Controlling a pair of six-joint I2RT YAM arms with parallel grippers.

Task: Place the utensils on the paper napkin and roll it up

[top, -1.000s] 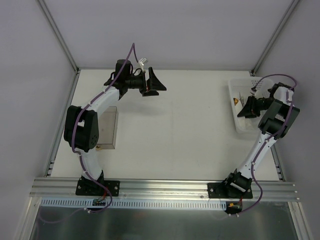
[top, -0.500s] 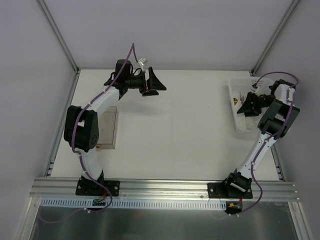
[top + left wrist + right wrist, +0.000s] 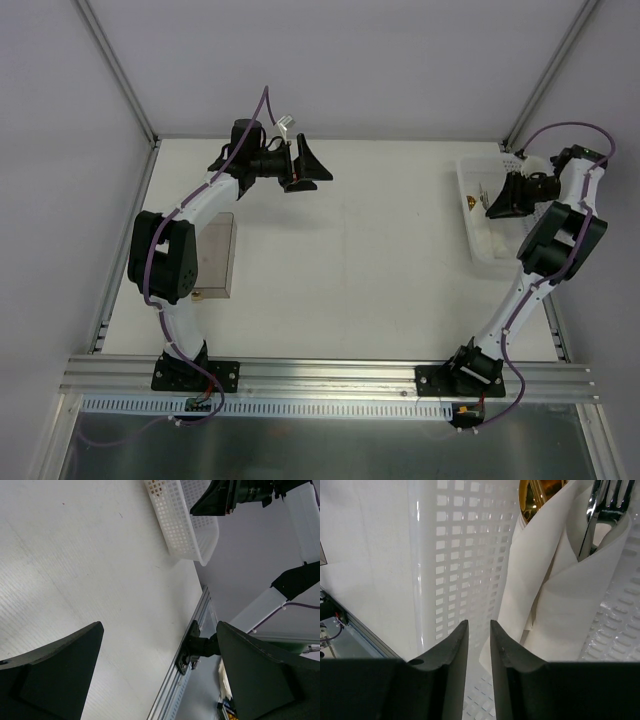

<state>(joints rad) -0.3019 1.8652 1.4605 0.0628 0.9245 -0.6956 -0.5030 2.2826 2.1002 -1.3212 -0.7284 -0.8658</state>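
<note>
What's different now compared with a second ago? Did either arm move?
The right gripper rose above the white basket and shifted toward the table's far edge, its arm lifting with it; it holds nothing, jaws nearly closed. The left gripper, wide open, the basket and the rolled napkins in it stayed put.

No text, brand, number or sign can be read in any view. The white perforated basket (image 3: 445,555) and the rolled napkin (image 3: 555,605) lying in it carry no legible marking.
</note>
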